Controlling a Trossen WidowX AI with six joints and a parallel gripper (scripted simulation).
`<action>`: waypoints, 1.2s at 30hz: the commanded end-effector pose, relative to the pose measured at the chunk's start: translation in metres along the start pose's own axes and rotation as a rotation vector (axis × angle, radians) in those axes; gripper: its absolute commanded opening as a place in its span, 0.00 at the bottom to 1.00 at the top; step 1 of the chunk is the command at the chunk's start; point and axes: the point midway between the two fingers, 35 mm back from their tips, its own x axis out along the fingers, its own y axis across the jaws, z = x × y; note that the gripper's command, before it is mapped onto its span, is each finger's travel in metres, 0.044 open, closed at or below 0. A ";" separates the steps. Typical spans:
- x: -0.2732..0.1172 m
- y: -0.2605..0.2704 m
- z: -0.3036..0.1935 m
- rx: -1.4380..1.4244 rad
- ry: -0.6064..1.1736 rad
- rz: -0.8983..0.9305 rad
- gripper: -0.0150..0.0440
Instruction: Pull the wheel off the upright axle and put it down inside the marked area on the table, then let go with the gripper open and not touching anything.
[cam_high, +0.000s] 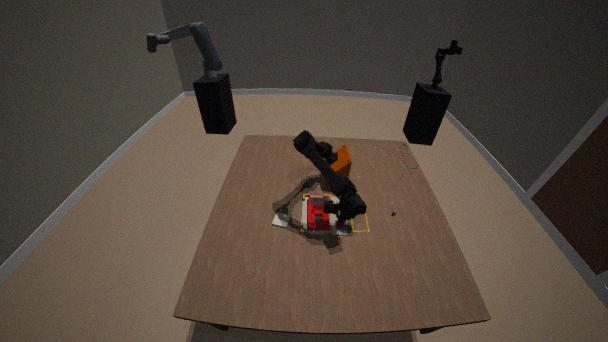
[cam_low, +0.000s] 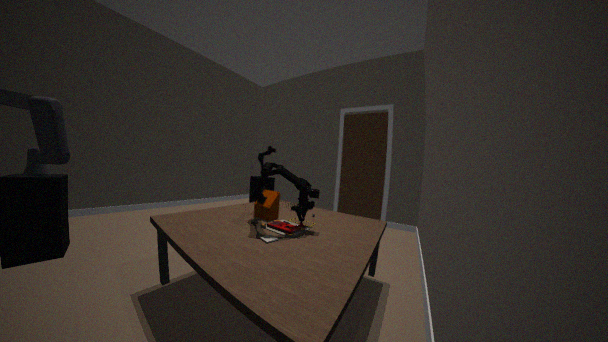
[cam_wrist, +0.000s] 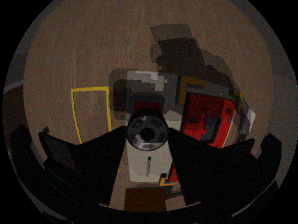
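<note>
Wheel (cam_wrist: 148, 131) clamped in gripper (cam_wrist: 148, 137), held above table (cam_high: 280, 280).
Dark, round, seen end-on in wrist view; yellow marked area (cam_wrist: 91, 113) to its left, red fixture (cam_high: 318, 212) to its right. Orange block (cam_high: 343, 160) behind arm.

A bare test room: a wooden table (cam_low: 280, 280) at center frame, a closed door (cam_low: 363, 162) at right, 2 robot-arm pedestals (cam_high: 215, 102) behind.

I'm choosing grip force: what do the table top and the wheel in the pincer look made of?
The table top looks like matte wood, with brown grain streaks along it. The wheel, clamped in the pincer, reads as dark rubber or plastic around a paler hub with a dull sheen; which one is unclear.
</note>
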 end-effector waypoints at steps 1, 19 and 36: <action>-0.003 0.001 0.000 0.002 -0.003 0.002 0.25; -0.009 0.001 0.000 0.001 -0.005 0.002 0.25; -0.017 0.001 0.000 0.001 -0.007 0.002 0.25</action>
